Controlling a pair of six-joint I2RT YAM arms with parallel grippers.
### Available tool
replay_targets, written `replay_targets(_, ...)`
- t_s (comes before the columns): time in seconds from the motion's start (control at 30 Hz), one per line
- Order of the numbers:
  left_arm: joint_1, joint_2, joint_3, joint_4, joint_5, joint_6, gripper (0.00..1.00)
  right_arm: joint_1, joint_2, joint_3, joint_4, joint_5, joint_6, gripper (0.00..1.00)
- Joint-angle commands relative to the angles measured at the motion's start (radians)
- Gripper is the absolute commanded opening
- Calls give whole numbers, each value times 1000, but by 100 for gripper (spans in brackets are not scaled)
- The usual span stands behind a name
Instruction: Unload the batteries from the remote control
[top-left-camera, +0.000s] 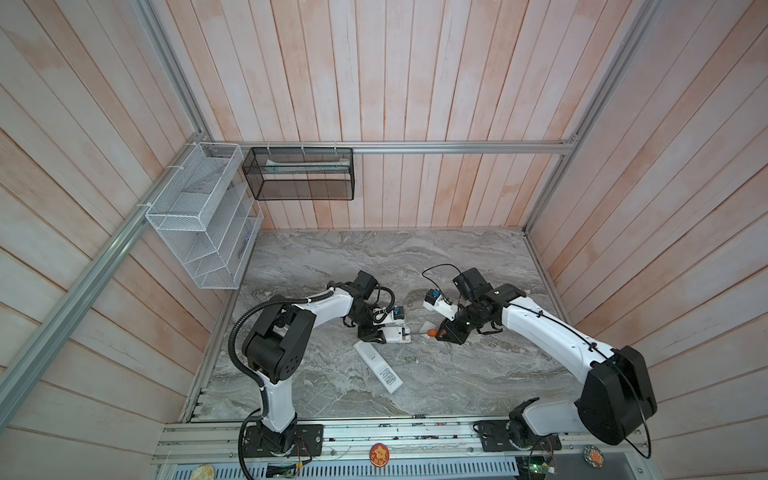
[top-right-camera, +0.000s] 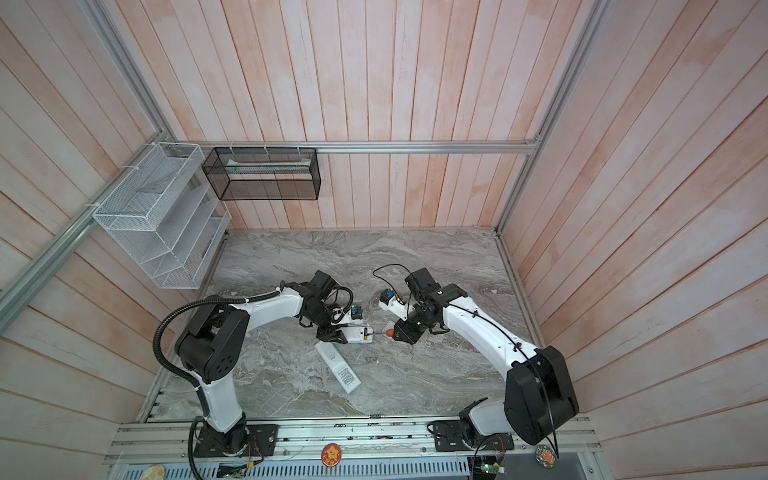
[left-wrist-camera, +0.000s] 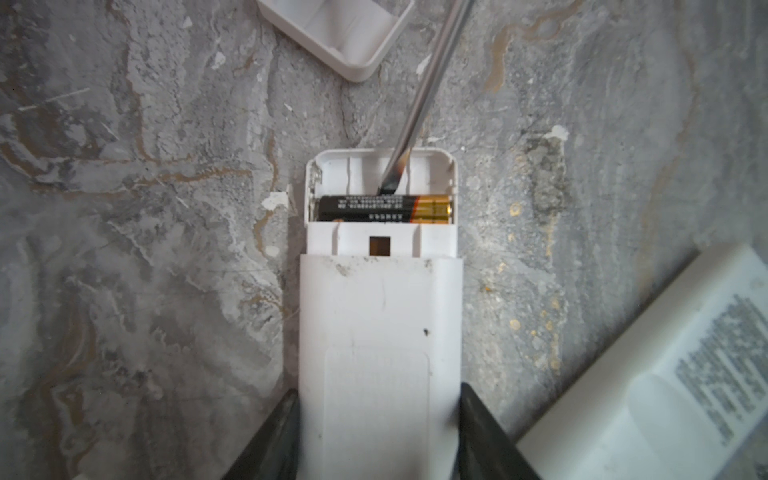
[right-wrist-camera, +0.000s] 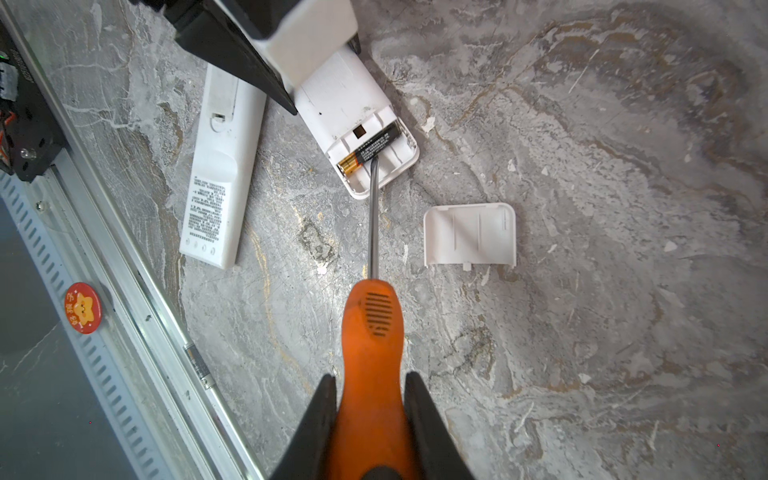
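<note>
My left gripper (left-wrist-camera: 379, 390) is shut on the white remote control (left-wrist-camera: 380, 332), which lies on the marble with its battery bay uncovered. One black and gold battery (left-wrist-camera: 382, 209) lies across the bay; the slot beside it is empty. My right gripper (right-wrist-camera: 370, 376) is shut on the orange-handled screwdriver (right-wrist-camera: 372, 332). Its steel shaft (left-wrist-camera: 432, 83) reaches into the bay, and the tip touches the battery's (right-wrist-camera: 370, 151) side. In both top views the two grippers (top-left-camera: 374, 332) (top-left-camera: 442, 332) face each other across the remote (top-left-camera: 397, 333).
The loose white cover plate (right-wrist-camera: 469, 235) lies inner side up, close to the remote's open end. A second, longer white remote (top-left-camera: 378, 368) lies face down toward the table's front. A small slim cylinder (right-wrist-camera: 198, 368) rests at the front rail. Wire baskets (top-left-camera: 199, 216) hang at the back left.
</note>
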Motion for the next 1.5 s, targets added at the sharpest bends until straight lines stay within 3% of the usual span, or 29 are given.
replay_targets(0.0, -13, 2, -3, -6, 35, 2, 25, 10, -39, 47, 24, -92, -1, 0)
replay_targets(0.5, -14, 19, -4, -5, 16, 2, 25, 9, -69, 57, 32, -67, 21, 0)
replay_targets(0.8, -25, -26, -52, 79, -82, 0, 24, 12, 19, 41, -34, 39, 7, 0)
replay_targets(1.47, -37, -42, -71, 103, -121, 7, 24, 13, 68, 37, -58, 78, -5, 0)
